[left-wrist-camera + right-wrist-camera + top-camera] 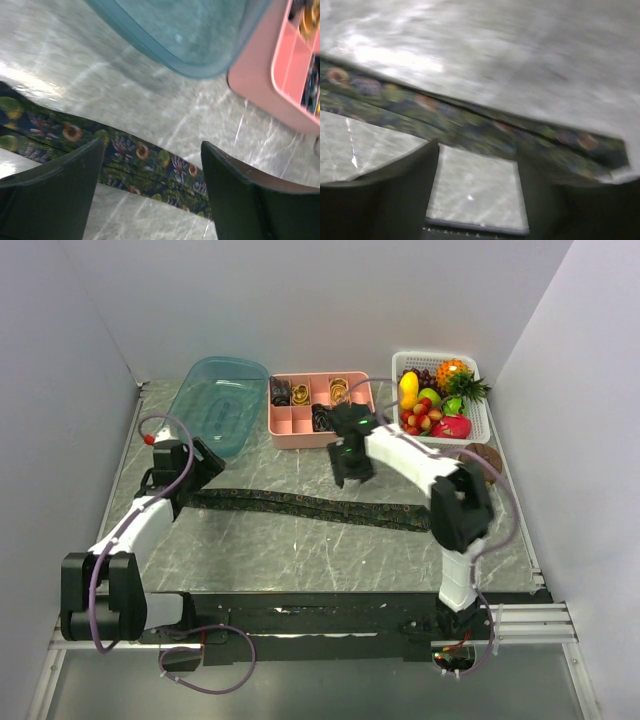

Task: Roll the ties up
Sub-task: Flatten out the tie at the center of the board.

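Patterned tie (pixel 300 506) is laid flat on the desk (pixel 300 552) in front of the pink tray (pixel 300 438), where left end effector (pixel 205 468) and right end effector (pixel 350 470) are held spread and empty, and rolled ties (pixel 340 390) are lodged inside it.

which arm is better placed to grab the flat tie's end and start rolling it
Left, probably. The left gripper hangs open over the floral tie near its left end. The right gripper is open too, but hangs toward the pink tray, the tie beyond its fingertips.

tie (pixel 300 506): patterned cloth | table (pixel 300 550): glossy marble | bin (pixel 225 405): translucent plastic
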`<action>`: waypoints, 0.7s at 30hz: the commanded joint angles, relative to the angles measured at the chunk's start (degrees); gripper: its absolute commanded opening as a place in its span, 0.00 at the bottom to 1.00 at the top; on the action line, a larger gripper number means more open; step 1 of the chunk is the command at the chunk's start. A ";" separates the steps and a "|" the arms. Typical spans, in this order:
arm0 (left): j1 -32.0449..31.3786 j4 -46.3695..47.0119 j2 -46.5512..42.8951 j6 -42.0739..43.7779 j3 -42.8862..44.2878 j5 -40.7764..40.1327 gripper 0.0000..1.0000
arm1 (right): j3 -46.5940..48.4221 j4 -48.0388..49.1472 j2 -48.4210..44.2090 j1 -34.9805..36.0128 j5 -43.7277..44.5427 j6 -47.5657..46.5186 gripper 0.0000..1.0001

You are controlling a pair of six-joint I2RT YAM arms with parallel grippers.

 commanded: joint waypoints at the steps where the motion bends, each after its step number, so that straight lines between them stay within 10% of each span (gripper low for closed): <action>1: 3.52 3.04 -0.75 -3.46 0.71 0.39 0.78 | 5.92 -0.10 6.64 4.45 -2.28 -0.11 0.46; 11: 10.90 6.66 0.83 -7.51 -1.40 6.28 0.37 | 8.99 2.46 13.50 13.86 0.26 -1.79 0.17; 21: 15.12 11.93 3.64 -10.24 -5.53 3.74 0.08 | 6.28 5.61 13.33 16.68 -0.35 -1.96 0.13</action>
